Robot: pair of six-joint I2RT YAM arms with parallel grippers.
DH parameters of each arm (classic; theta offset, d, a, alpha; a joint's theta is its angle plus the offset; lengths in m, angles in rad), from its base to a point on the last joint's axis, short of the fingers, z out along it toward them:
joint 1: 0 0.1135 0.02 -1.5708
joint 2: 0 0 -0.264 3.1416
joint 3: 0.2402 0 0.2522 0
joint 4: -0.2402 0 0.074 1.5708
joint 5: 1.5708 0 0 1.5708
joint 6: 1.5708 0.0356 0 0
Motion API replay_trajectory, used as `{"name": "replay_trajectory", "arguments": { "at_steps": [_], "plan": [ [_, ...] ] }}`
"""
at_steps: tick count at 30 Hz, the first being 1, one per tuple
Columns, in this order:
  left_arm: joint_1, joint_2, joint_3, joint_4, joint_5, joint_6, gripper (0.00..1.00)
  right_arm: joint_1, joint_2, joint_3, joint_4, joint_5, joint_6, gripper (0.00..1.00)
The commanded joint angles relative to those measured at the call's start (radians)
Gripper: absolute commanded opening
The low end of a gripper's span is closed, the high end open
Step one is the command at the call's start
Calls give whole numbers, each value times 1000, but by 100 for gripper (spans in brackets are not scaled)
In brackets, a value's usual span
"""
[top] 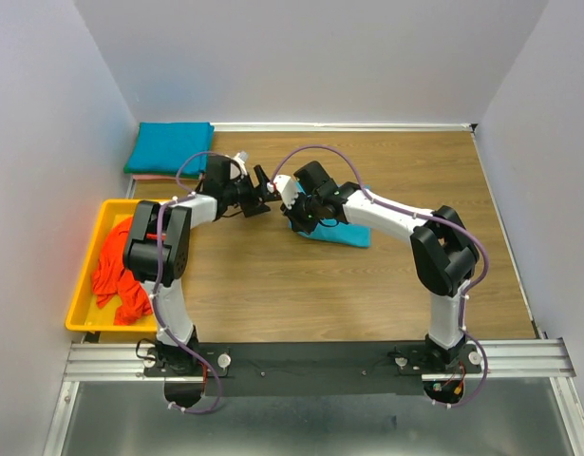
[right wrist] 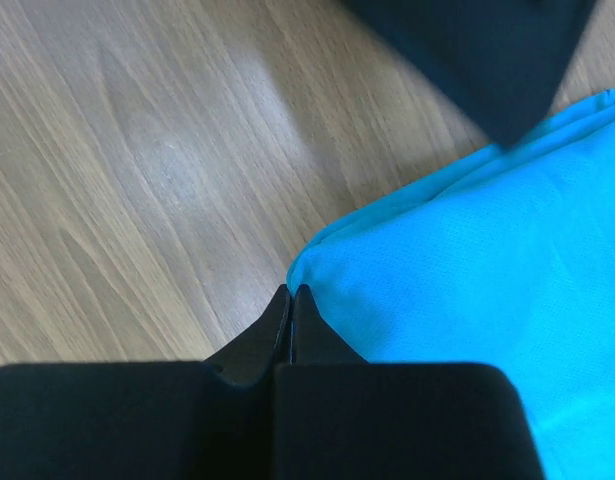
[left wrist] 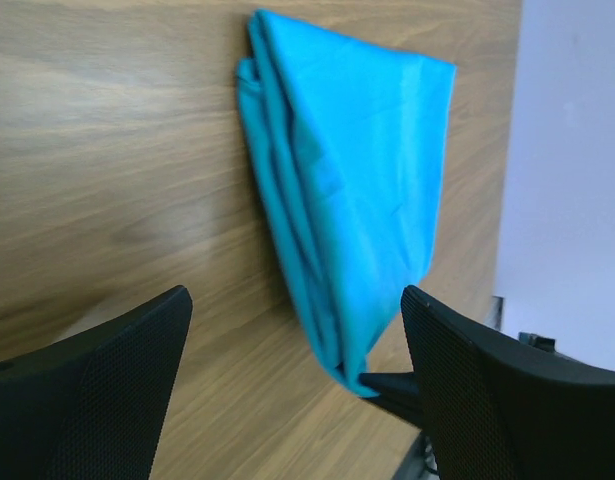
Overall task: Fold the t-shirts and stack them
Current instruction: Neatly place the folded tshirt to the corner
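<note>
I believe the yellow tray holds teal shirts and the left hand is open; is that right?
Not quite: the top view shows orange-red shirts in the tray, not teal ones. The left hand is indeed open.

Folded teal t-shirt far-left, bunched teal t-shirt centre, crumpled orange-red t-shirts left

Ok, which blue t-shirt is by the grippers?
The blue t-shirt mid-table, pinched by the right gripper; the other blue one lies folded in the far left corner.

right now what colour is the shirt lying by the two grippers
Plain teal-blue; the t-shirt shows best in the left wrist view.
</note>
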State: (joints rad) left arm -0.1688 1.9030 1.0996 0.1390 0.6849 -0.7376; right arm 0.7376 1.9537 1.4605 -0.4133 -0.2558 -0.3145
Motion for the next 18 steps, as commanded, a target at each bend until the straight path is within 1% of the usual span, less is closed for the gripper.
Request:
{"name": "replay_trajectory", "arguments": {
  "at_steps": [1,2,10,13,14,18],
  "plan": [
    [-52,22,-55,187,36,-187,93,0,-24,14,21,-14,28,0],
    [-58,27,-70,224,36,-204,94,-1,-22,21,21,-8,32,0],
    [-146,53,-119,274,-25,-312,94,-1,-9,50,21,4,51,1],
    [-155,85,-136,324,-39,-374,94,-1,-4,55,21,-3,60,0],
    [-158,91,-133,332,-44,-384,93,-1,-3,55,22,-3,63,1],
    [-166,123,-84,341,-105,-396,81,0,2,58,22,-5,72,1]
  ]
}}
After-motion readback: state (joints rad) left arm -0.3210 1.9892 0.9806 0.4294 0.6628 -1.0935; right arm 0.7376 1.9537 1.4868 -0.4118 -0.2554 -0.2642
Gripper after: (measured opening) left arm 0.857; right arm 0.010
